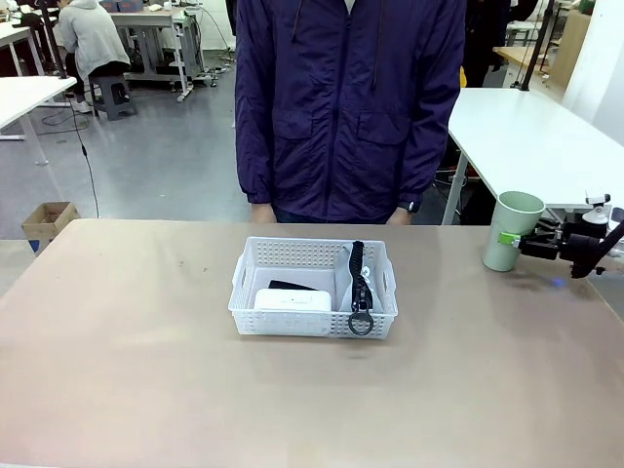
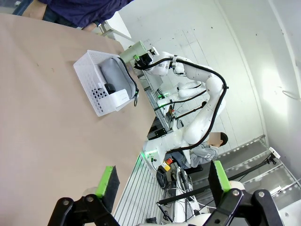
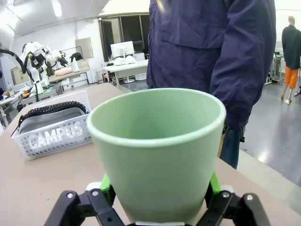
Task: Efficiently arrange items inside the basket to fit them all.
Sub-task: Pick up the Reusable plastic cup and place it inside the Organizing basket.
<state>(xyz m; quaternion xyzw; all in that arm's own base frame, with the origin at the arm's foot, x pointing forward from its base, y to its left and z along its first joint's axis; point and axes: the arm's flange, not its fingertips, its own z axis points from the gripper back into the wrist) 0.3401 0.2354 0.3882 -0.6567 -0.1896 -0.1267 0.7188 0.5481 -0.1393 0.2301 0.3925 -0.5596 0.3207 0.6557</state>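
Green pads of the right gripper [image 3: 157, 197] squeeze the pale green plastic cup [image 1: 511, 230] near the table's right edge. The white holey plastic basket [image 1: 314, 322] sits mid-table, nearly full. The cup could tip. The left gripper [image 2: 162, 181] hangs open.

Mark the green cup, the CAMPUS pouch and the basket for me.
pale green cup [image 3: 157, 155], right wrist view, front wall.
CAMPUS pouch [image 3: 49, 118], right wrist view, grey top.
basket [image 1: 312, 323], front view, near wall.
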